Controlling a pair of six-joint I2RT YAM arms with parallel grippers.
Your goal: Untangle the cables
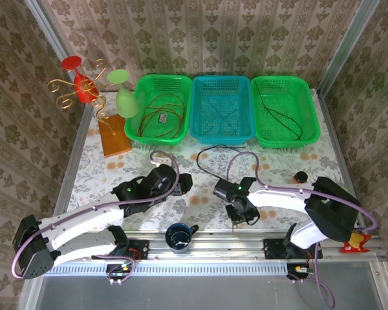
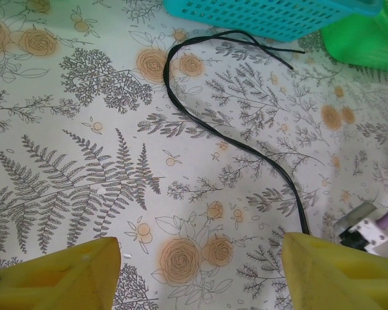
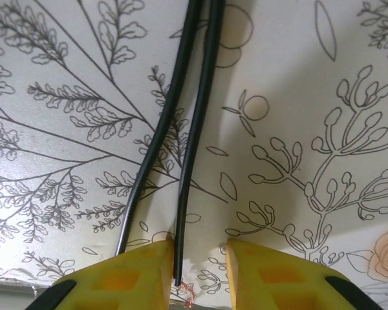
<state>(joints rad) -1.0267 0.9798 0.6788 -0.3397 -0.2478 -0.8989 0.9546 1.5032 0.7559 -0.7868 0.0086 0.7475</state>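
Note:
A doubled black cable [image 1: 227,150] loops on the flowered tablecloth in front of the baskets and runs down to my right gripper [image 1: 235,221]. In the right wrist view one strand [image 3: 195,161] lies between the yellow fingers against the left one, its bare copper end just past it. The other strand [image 3: 149,161] passes outside that finger. My right gripper [image 3: 199,248] stands open, with a gap to the right finger. My left gripper [image 2: 200,240] hovers open over bare cloth, left of the black cable [image 2: 233,135]. A red-brown cable [image 1: 160,111] and further black cables [image 1: 281,116] lie in the baskets.
Three baskets line the back: green [image 1: 142,84], blue [image 1: 200,84], green [image 1: 310,97]. A wooden stand [image 1: 113,135] with gold curls and red and green pieces stands at the back left. A dark mug [image 1: 179,236] sits at the near edge, and a small black knob [image 1: 301,175] lies right.

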